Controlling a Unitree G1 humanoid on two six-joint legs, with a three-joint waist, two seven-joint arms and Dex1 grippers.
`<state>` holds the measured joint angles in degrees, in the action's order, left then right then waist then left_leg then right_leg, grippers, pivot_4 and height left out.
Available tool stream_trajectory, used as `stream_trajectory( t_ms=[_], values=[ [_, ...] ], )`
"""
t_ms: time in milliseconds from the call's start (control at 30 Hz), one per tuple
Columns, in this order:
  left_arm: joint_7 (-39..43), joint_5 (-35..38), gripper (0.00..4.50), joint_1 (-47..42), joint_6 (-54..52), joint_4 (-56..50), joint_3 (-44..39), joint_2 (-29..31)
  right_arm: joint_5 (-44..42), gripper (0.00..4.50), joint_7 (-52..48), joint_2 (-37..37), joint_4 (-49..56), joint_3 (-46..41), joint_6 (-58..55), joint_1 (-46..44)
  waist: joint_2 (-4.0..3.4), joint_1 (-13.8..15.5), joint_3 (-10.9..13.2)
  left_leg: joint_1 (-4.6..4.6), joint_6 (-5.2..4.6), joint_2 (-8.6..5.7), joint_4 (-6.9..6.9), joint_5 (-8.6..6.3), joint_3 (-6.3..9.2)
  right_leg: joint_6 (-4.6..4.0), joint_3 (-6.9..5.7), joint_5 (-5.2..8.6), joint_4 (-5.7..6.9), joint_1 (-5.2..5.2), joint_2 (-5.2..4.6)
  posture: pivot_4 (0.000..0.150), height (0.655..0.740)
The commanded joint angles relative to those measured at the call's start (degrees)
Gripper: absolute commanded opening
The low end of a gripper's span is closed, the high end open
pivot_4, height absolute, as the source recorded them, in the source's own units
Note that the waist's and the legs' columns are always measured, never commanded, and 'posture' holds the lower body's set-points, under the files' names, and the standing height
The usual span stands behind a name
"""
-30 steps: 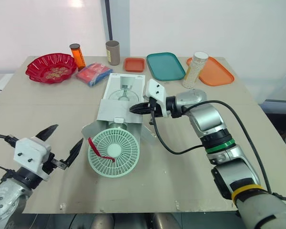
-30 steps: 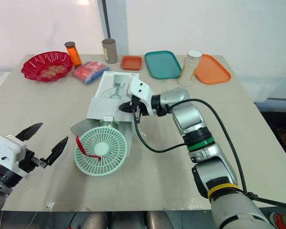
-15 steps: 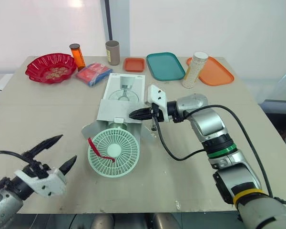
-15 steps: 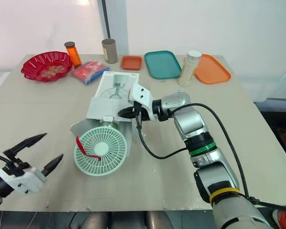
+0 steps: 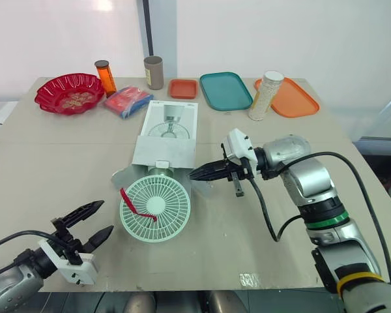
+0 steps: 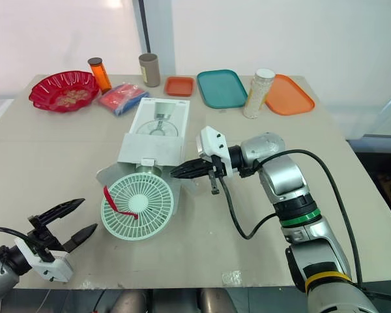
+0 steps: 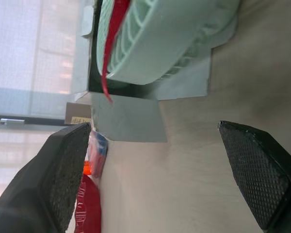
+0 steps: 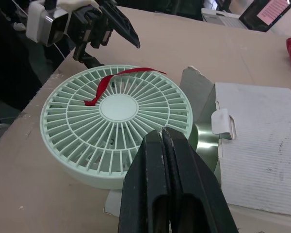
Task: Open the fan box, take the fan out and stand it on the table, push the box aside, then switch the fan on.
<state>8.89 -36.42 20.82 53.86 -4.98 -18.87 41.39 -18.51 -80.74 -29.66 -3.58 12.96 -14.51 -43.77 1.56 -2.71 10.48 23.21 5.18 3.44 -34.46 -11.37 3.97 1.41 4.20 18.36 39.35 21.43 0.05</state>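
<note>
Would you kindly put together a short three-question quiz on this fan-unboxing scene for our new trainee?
1. True or false: the right gripper is shut and holds nothing.
2. What lies across the grille of the fan? A) a red ribbon B) a black cable C) a blue cloth
3. Fill in: the left gripper, near the front edge of the table, is ____.
Key: 1 true; 2 A; 3 open.
</note>
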Motion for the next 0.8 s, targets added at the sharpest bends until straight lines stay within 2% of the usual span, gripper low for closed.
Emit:
stream_trajectory(
  t_ms=[33, 567, 800],
  values=[
    [-4.7, -3.5, 4.47, -1.8, 3.4, 1.6, -0.4, 1.8, -1.6, 0.00, 0.1, -0.5, 2.0, -1.7, 0.4, 0.2, 0.00, 0.0, 0.0, 0.01, 0.00, 0.00, -0.01, 0.00, 0.00, 0.01, 0.00, -0.01, 0.00, 0.00, 0.00, 0.150, 0.7400],
    [-10.5, -8.6, 4.47, -9.4, 6.2, 4.5, 4.2, 6.1, 0.1, 0.00, 3.9, -0.3, 2.6, -0.5, 0.5, 0.7, 0.00, 0.0, 0.0, -0.02, 0.00, -0.04, -0.05, 0.00, -0.02, 0.02, -0.05, -0.02, 0.13, 0.00, -0.08, 0.150, 0.7400],
    [-12.6, -11.8, 4.47, -14.2, 6.7, 6.4, 7.7, 7.5, -2.2, 0.00, 3.1, -1.1, 4.7, -1.6, -0.5, 1.8, -0.02, 0.1, 0.0, -0.03, 0.00, -0.04, -0.08, 0.01, -0.01, 0.02, -0.06, -0.02, 0.21, 0.01, -0.08, 0.150, 0.7400]
  ],
)
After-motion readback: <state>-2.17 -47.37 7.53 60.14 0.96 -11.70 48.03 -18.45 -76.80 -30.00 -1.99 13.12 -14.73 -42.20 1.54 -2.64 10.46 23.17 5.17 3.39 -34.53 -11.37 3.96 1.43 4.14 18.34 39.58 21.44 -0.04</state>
